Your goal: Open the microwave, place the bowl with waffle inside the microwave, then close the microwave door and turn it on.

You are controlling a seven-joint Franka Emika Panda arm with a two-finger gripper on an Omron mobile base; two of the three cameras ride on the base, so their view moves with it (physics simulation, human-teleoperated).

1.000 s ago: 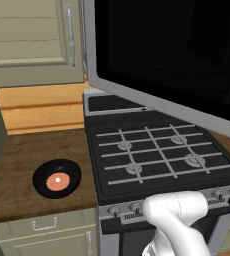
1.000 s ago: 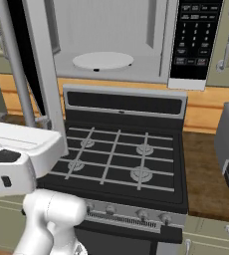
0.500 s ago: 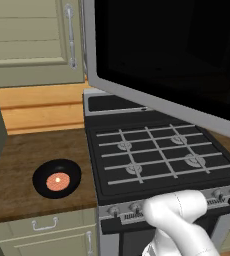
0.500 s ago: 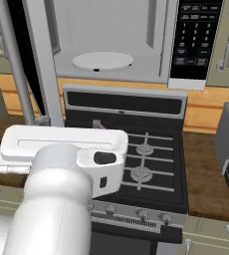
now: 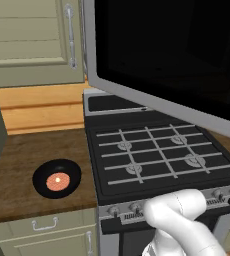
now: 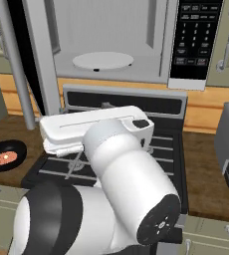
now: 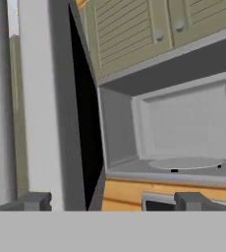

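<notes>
Microwave door (image 5: 172, 55), upper right of left base view: showing black glass, silver-grey border. Microwave (image 6: 116, 45): showing pale grey interior, white turntable (image 6: 102, 61), black keypad panel (image 6: 192, 37). Bowl with waffle (image 5: 57, 178), lower left: black, orange-red round, pale yellow centre. Counter (image 5: 17, 175): showing brown wood grain. Cabinets (image 5: 27, 40): olive-green.

We see a black-topped stove with grey grates (image 5: 157, 155) at centre frame, a brown wooden counter (image 5: 22, 175) lower left, and olive-green cabinet doors (image 5: 29, 40) upper left.
</notes>
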